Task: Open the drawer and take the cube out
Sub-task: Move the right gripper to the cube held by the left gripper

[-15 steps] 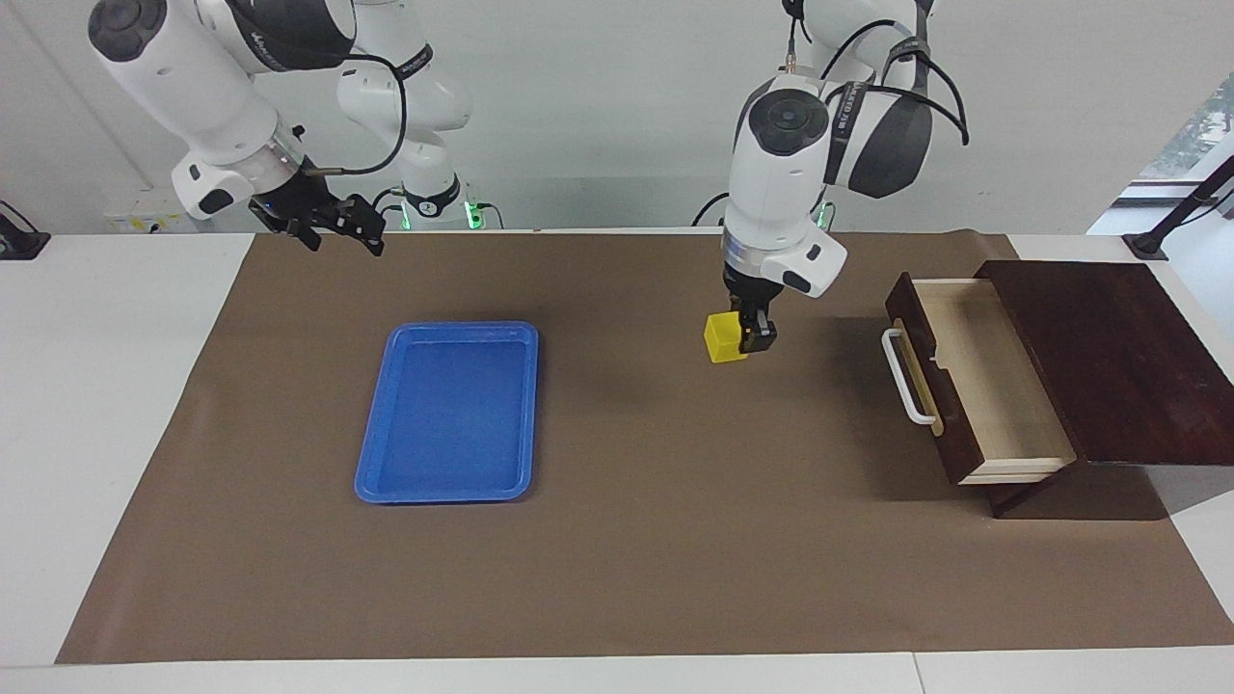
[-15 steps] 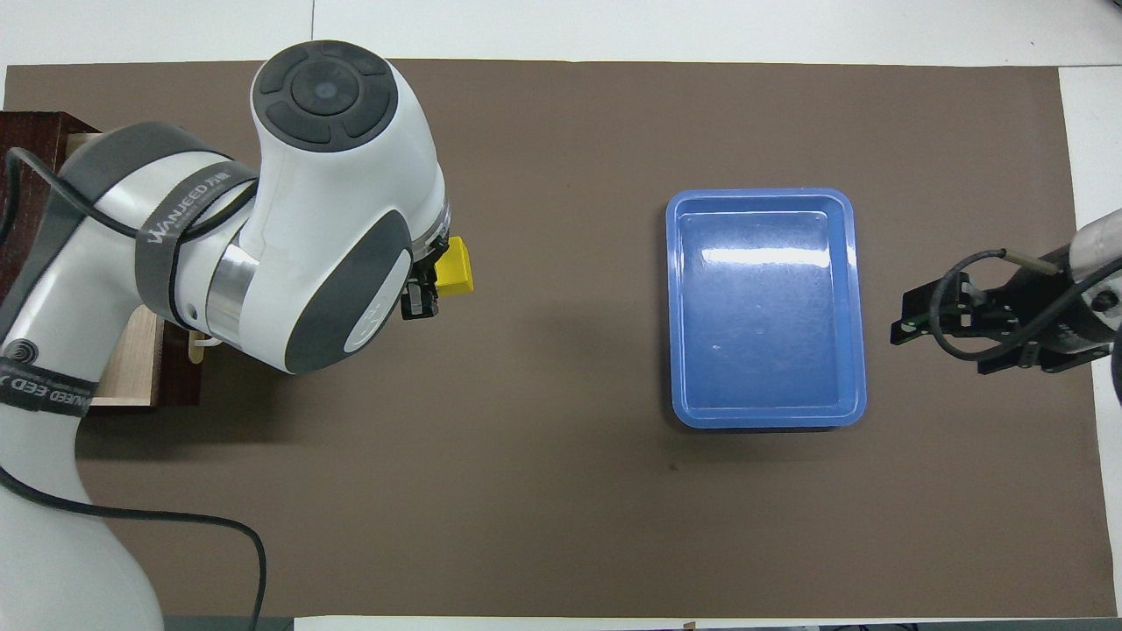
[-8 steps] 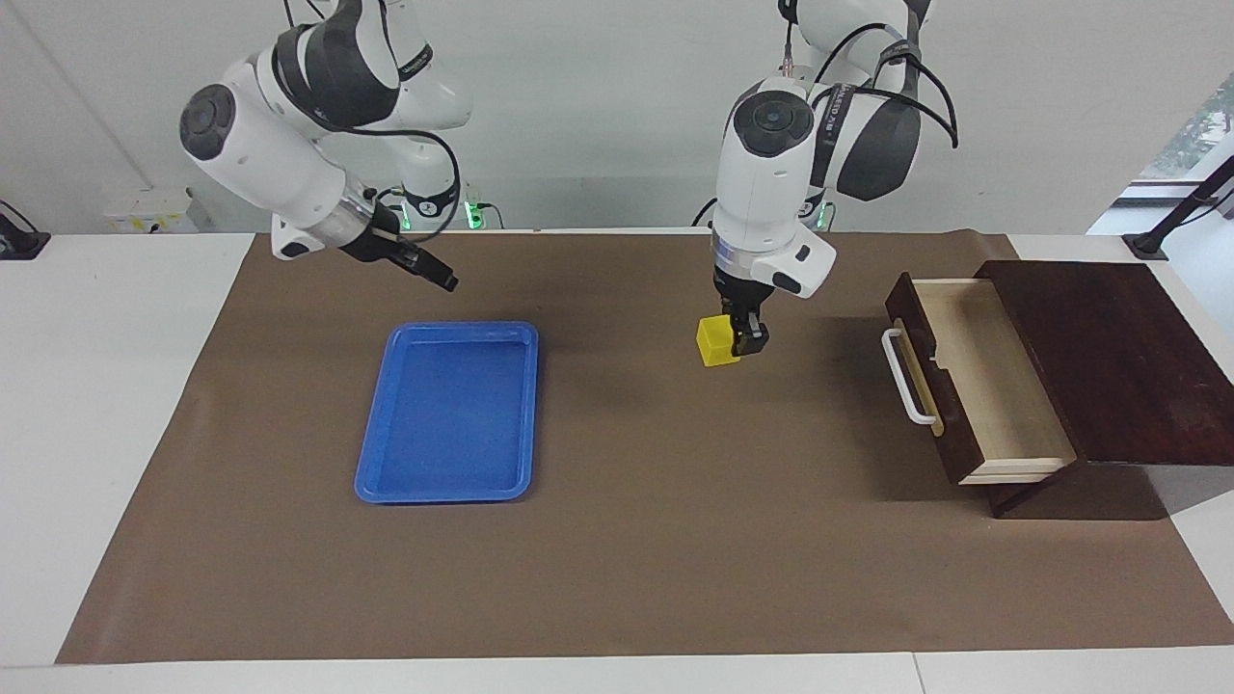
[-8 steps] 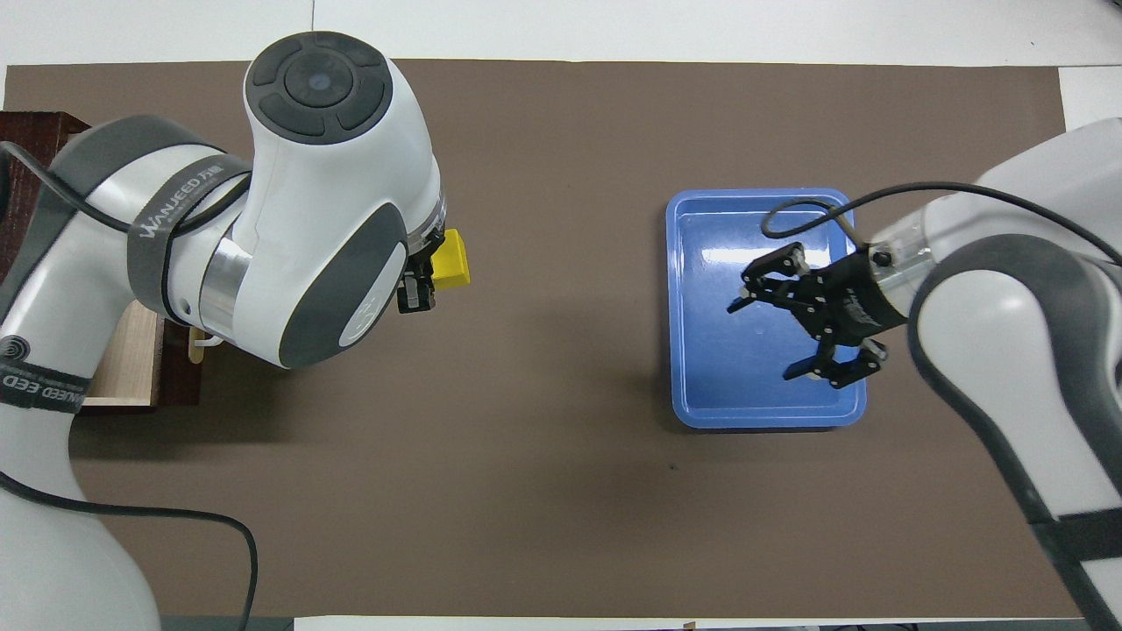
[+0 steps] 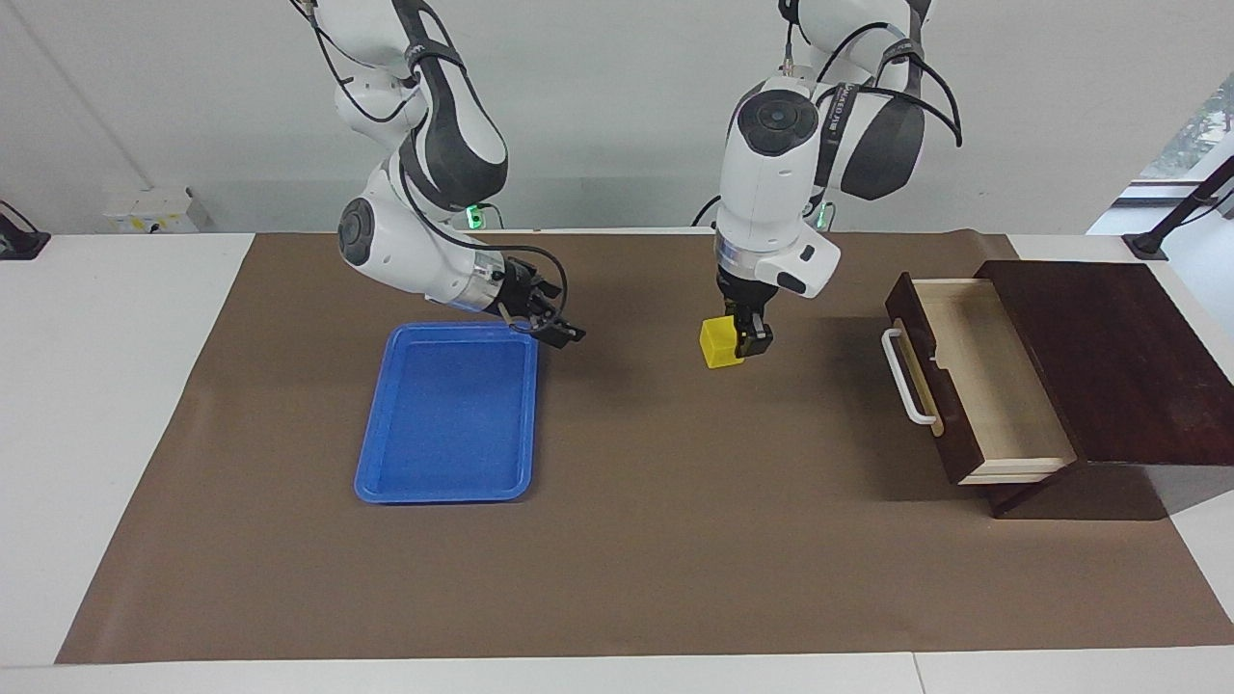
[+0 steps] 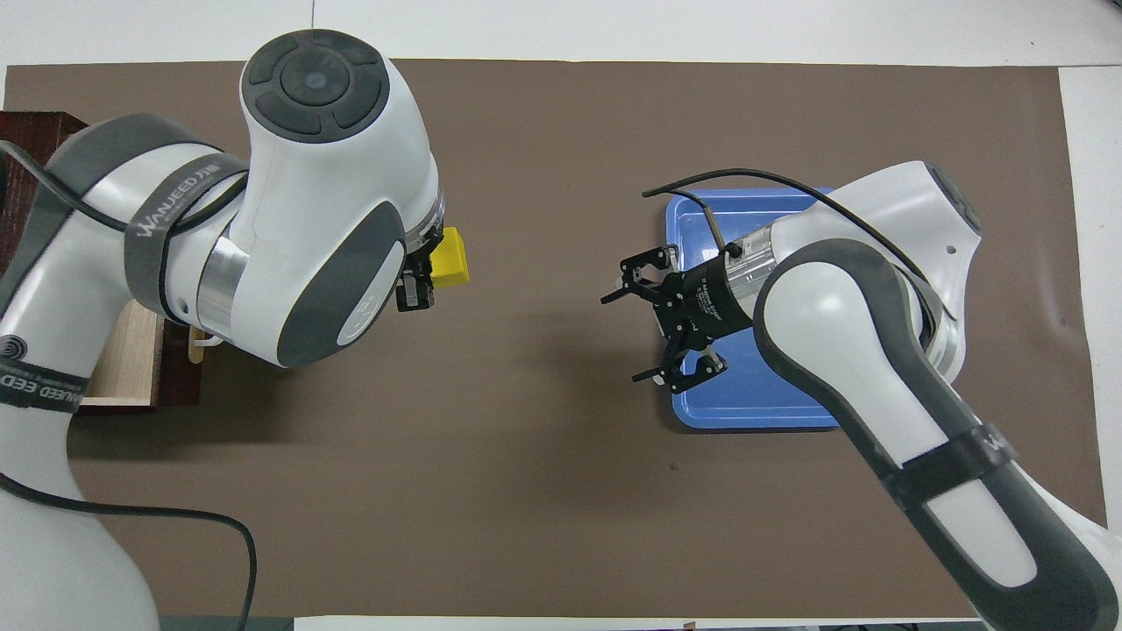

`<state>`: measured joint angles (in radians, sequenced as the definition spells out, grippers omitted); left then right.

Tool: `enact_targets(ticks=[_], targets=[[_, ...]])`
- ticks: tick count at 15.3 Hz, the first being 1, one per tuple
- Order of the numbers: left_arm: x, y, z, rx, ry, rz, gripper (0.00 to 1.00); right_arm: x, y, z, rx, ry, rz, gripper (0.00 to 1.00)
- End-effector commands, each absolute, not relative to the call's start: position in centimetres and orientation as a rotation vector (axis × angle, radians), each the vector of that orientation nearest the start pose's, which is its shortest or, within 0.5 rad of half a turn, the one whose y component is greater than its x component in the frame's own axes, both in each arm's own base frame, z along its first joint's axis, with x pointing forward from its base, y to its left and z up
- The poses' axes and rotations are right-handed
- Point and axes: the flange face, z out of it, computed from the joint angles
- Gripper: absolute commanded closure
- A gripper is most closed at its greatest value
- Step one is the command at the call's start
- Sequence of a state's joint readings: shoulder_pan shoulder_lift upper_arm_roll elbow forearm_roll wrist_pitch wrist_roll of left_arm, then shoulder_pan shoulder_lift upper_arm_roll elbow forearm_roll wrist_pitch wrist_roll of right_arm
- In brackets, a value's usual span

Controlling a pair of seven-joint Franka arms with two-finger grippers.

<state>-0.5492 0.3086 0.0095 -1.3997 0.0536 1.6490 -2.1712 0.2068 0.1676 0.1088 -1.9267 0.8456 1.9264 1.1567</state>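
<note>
The small yellow cube is held in my left gripper, which is shut on it high above the brown mat, between the drawer and the blue tray. In the overhead view the cube sticks out beside the left gripper. The dark wooden drawer stands pulled open with its pale inside bare and its white handle facing the middle of the table. My right gripper is open over the tray's edge toward the cube, and also shows in the overhead view.
The blue plastic tray lies on the brown mat toward the right arm's end and holds nothing. The drawer's dark box stands at the left arm's end. The right arm covers part of the tray from above.
My right arm has swung from its end of the table across the tray toward the cube, gripper open. My left gripper with the cube has barely moved.
</note>
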Motion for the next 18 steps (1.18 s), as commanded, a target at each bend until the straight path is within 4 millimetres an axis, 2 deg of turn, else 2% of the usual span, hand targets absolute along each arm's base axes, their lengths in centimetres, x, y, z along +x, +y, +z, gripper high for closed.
enact_targets(ticks=[1, 2, 4, 5, 7, 11, 14, 16, 18], targets=[[56.3, -32.9, 53.0, 2.186, 2.336, 0.092, 1.00, 55.5, 25.7, 40.3, -1.947, 1.526, 0.924, 0.00], [56.3, -32.9, 53.0, 2.188, 2.335, 0.091, 1.00, 56.1, 26.5, 39.8, -1.913, 1.557, 0.929, 0.00], [56.3, -32.8, 53.1, 2.185, 2.335, 0.089, 1.00, 57.0, 30.7, 38.6, -1.900, 1.583, 0.931, 0.00], [56.3, -32.8, 52.9, 2.187, 2.337, 0.090, 1.00, 57.6, 32.0, 38.4, -1.883, 1.597, 0.902, 0.00], [56.3, -32.8, 52.9, 2.187, 2.337, 0.090, 1.00, 58.2, 32.7, 38.8, -1.864, 1.610, 0.906, 0.00], [56.4, -32.6, 52.9, 2.183, 2.339, 0.094, 1.00, 59.9, 33.6, 41.4, -1.823, 1.625, 0.912, 0.00], [56.3, -32.6, 52.8, 2.190, 2.336, 0.095, 1.00, 61.0, 34.2, 42.6, -1.795, 1.635, 0.908, 0.00], [56.2, -32.6, 52.6, 2.195, 2.337, 0.094, 1.00, 61.4, 34.4, 42.6, -1.779, 1.661, 0.914, 0.00], [56.2, -32.6, 52.7, 2.197, 2.335, 0.094, 1.00, 62.4, 36.5, 42.4, -1.806, 1.682, 0.915, 0.00]])
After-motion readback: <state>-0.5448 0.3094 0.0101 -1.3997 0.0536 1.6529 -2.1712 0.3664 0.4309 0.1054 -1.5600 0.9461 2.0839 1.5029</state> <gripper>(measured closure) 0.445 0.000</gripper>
